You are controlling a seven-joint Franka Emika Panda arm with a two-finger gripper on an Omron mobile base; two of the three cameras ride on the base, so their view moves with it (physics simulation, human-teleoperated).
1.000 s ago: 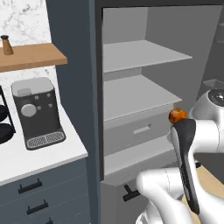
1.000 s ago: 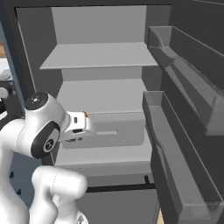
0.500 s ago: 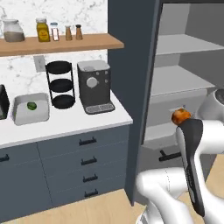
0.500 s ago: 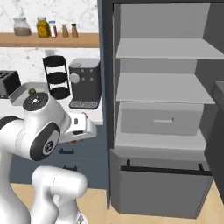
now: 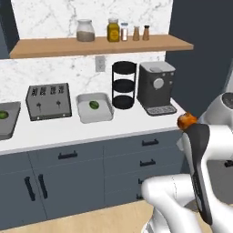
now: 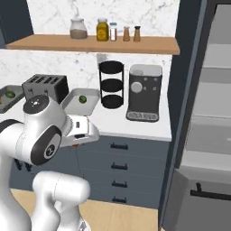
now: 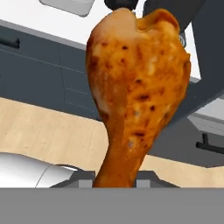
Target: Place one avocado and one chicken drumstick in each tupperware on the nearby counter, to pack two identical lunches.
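A browned chicken drumstick (image 7: 138, 87) stands up between my gripper's (image 7: 116, 178) two dark tips, and the gripper is shut on its thin end. Its orange end (image 5: 185, 121) peeks out beside my forearm, in front of the counter's right end. Two grey tupperware trays lie on the white counter (image 5: 113, 132). One tupperware (image 5: 94, 109) right of the toaster holds a green avocado (image 5: 93, 104). The other tupperware (image 5: 5, 120) at the far left holds another avocado (image 5: 2, 114). From the right, the near tray (image 6: 83, 101) lies just beyond my hand (image 6: 81, 130).
A toaster (image 5: 48, 101), a black tiered rack (image 5: 124, 85) and a coffee machine (image 5: 157, 88) stand on the counter. A wooden shelf (image 5: 100, 45) with jars hangs above. Dark drawers (image 5: 145, 157) run below. The open fridge (image 6: 207, 135) stands to the right.
The whole picture has swung from the open fridge to the counter, so the cameras moved with the base. The drumstick stays clamped in the gripper.
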